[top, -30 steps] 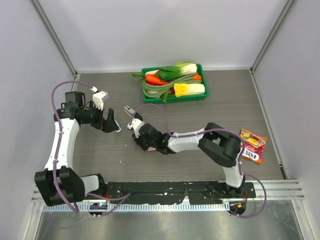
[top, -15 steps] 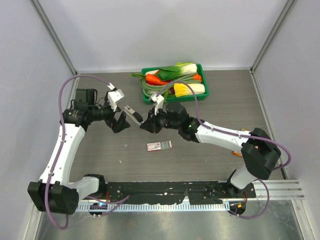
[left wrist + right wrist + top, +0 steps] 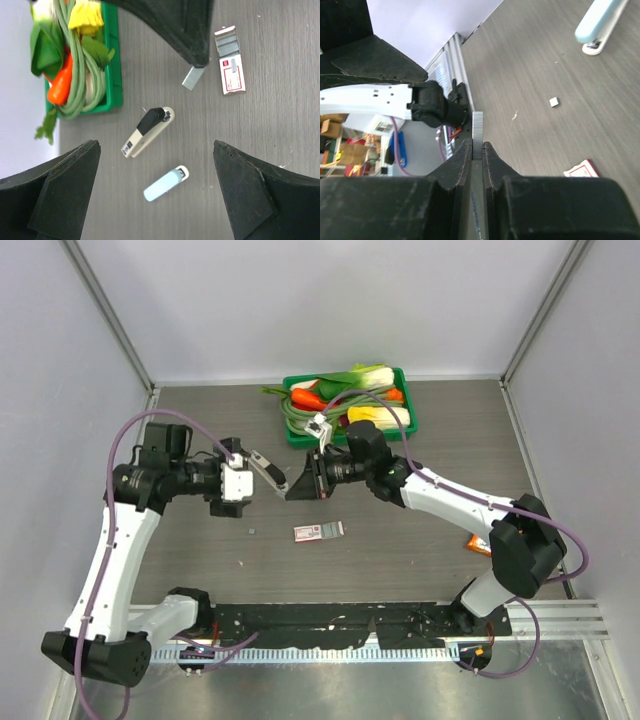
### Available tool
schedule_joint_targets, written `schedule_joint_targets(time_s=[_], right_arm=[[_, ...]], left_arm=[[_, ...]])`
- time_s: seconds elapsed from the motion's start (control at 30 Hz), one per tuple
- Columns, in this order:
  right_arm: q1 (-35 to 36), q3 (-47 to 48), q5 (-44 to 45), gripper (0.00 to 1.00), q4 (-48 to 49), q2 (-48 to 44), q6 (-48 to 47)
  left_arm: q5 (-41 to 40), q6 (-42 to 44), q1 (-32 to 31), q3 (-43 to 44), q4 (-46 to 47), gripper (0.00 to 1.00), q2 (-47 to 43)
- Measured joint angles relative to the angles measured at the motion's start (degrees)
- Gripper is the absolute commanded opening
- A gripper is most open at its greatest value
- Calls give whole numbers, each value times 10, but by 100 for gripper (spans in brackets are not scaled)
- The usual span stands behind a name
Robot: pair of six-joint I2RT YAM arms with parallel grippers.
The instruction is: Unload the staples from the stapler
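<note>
The pale-blue and white stapler (image 3: 165, 183) lies flat on the grey table, straight below my left gripper (image 3: 155, 144), whose jaws stand wide open high above it. In the top view the left gripper (image 3: 232, 485) hides it. My right gripper (image 3: 477, 145) is shut on a short grey strip of staples (image 3: 477, 131), held in the air. The left wrist view shows that strip (image 3: 192, 78) at the tip of a black right finger. From the right wrist the stapler (image 3: 600, 22) shows far off at the top right. The right gripper (image 3: 297, 488) hovers just right of the left one.
A cream-and-black stapler-shaped object (image 3: 147, 131) lies beside the stapler. A small red-and-white box (image 3: 318, 531) with staples lies nearer the front, with a tiny grey bit (image 3: 251, 529) to its left. A green tray (image 3: 346, 437) of vegetables stands at the back. An orange packet (image 3: 478, 543) lies right.
The right arm has swung up from the table toward the tray, uncovering the red-and-white box. The left gripper has moved right and turned, and is tilted over the stapler.
</note>
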Motion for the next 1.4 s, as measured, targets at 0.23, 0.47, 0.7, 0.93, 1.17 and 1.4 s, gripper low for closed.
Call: schedule_joint_targets(time_s=[0.23,0.47,0.7,0.93,1.17,1.4], right_arm=[[-2,2,-66,5,3,4,37],[-2,2,-95,4,45,10,80],[-1,7,-107,3,71,34,106],[-1,24,-116,3,72,55,112],[2,40,-127,2,75,63,112],[5,56,-137,2,70,82,111]], left_arm=[[9,148,-21,-35,-47,82,-54],[15,198,-37,-59,-64,65,-38],[18,214,-56,-59,-64,63,-2],[13,224,-66,-58,-63,63,19],[9,224,-73,-46,-59,49,31],[6,225,-83,-23,-61,33,46]])
